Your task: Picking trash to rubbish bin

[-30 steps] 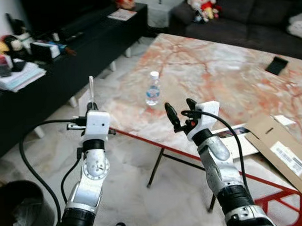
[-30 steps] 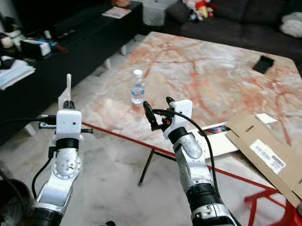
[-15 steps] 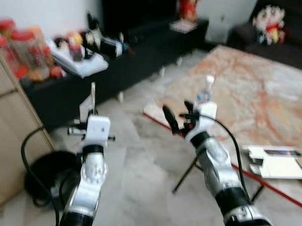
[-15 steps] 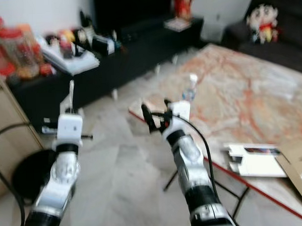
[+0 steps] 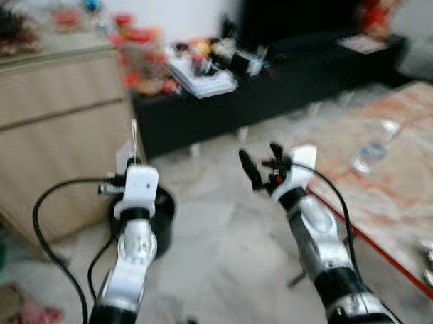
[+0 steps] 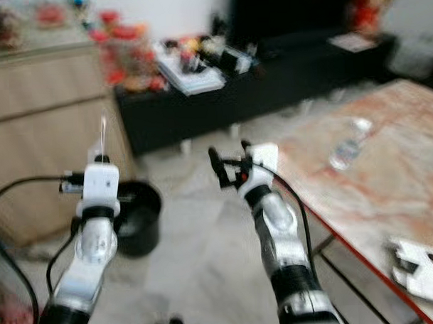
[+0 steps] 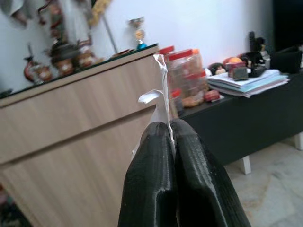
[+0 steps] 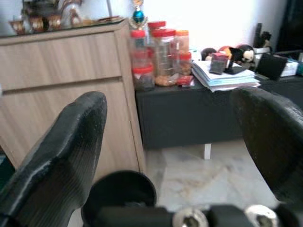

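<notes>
Left eye view is blurred: I see a light wood cabinet (image 5: 55,118) on the left, a long black low console (image 5: 271,89) piled with papers and jars, and a glossy orange-veined marble table (image 5: 388,177) on the right with a clear plastic bottle (image 5: 370,154) standing on it. A round black rubbish bin (image 6: 137,218) sits on the pale tiled floor by the cabinet. My left gripper (image 7: 170,130) pinches a thin white paper scrap (image 7: 160,97) upright in front of the bin. My right gripper (image 5: 261,164) is spread wide, holding nothing.
</notes>
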Robot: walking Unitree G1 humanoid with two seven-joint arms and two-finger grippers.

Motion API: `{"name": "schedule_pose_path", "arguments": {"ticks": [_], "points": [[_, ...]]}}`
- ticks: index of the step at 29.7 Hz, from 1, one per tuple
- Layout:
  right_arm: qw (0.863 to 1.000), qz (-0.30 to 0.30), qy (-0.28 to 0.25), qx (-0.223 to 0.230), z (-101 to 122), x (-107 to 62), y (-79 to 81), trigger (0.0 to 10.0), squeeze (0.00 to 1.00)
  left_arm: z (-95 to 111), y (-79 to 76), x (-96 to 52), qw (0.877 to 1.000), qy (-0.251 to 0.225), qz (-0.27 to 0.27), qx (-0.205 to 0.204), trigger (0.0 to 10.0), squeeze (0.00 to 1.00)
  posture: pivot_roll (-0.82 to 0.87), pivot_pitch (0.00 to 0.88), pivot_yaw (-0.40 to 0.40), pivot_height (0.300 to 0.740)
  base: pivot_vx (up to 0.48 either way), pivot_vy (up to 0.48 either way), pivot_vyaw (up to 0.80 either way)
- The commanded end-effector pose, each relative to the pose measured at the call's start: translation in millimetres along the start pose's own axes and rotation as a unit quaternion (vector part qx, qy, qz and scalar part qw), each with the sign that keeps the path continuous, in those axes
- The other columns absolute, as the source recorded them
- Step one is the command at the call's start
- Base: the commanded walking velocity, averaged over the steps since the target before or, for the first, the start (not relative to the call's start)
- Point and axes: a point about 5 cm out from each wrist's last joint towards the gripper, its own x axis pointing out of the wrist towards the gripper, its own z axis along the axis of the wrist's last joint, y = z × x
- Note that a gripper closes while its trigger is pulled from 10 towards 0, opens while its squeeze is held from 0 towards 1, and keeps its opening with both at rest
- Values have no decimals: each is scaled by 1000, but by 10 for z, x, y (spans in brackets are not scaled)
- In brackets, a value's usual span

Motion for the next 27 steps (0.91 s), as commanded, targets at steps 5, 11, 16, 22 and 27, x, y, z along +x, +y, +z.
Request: {"name": "schedule_pose_path", "arguments": {"ticks": [5, 11, 16, 22, 27], "points": [[1000, 0, 5, -3, 5, 1, -21, 10000, 0, -48, 13, 4, 1000, 18, 2, -8, 10000, 0, -2, 44, -97, 740, 0, 0, 769], [1000, 3, 8, -1, -7, 7, -14, 10000, 0, -181, -66, -30, 997, 60, -26, -34, 10000, 0, -1, 51, -103, 740, 0, 0, 769], [998, -5, 63, 1, -200, -49, -84, 10000, 0, -545, -182, -153, 983, 157, -59, -75, 10000, 0, -1, 53, -108, 740, 0, 0, 168], [985, -60, 159, -3, -557, -343, -355, 10000, 0, -871, -208, -316, 966, 234, -70, -86, 10000, 0, -5, 54, -113, 740, 0, 0, 0], [956, -141, 258, 18, -899, -797, -614, 10000, 0, -1201, -218, -565, 943, 313, -92, -68, 10000, 0, -5, 53, -117, 740, 60, 0, 0]]}}
